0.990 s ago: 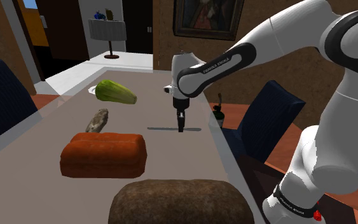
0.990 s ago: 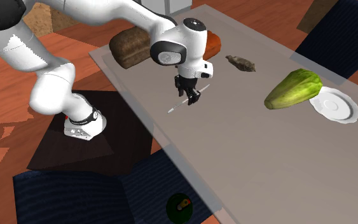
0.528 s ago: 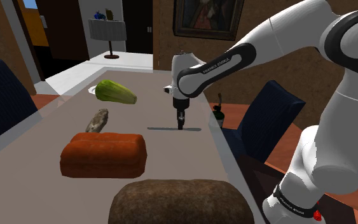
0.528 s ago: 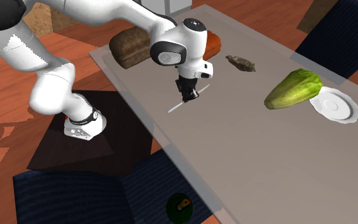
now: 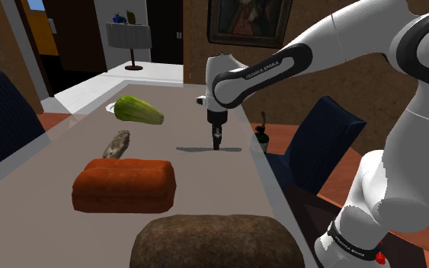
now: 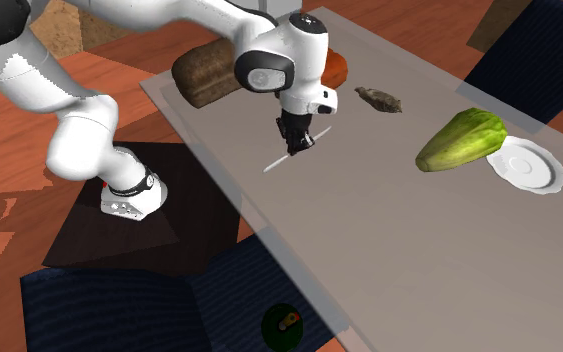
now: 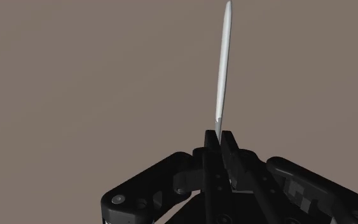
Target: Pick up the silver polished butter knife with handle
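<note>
The butter knife (image 6: 272,165) is a thin pale silver blade, clasped crosswise between the fingers of my black gripper (image 6: 291,149). In the wrist view the knife (image 7: 222,70) sticks out straight ahead of the gripper (image 7: 220,141), whose fingers are pressed against its middle. In the shoulder view the gripper (image 5: 216,144) points down, a little above the grey-brown table (image 5: 68,133), near the table's right edge. The thin dark line at its fingertips is the knife.
A green vegetable (image 5: 138,110) lies beside a white plate (image 6: 524,165). A small brown lump (image 5: 116,143), an orange-red loaf (image 5: 124,185) and a dark brown loaf (image 5: 212,242) lie nearer the stand. Dark blue chairs (image 5: 319,145) flank the table.
The fingers have shut on the knife, and the hand has risen a little, taking the knife off the table.
</note>
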`<action>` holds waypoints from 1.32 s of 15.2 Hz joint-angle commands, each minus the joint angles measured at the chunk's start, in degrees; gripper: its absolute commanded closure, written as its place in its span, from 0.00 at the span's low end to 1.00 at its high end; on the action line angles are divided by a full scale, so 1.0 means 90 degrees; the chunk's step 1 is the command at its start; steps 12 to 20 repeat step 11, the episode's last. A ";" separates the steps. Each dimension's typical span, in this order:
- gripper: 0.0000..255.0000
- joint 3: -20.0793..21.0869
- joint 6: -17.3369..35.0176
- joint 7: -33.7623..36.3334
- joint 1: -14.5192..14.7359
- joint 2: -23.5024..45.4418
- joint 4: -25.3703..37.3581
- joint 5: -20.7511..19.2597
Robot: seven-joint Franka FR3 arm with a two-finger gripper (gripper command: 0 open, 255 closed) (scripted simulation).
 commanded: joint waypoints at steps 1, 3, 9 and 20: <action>1.00 -0.0004 -0.0164 -0.0011 -0.0004 -0.0086 0.0075 -0.0002; 1.00 -0.0003 -0.0333 -0.0013 -0.0003 -0.0156 0.0174 -0.0004; 1.00 0.0002 -0.0839 -0.0019 0.0000 -0.0333 0.0503 -0.0006; 1.00 0.0002 -0.0851 -0.0020 0.0000 -0.0337 0.0512 -0.0006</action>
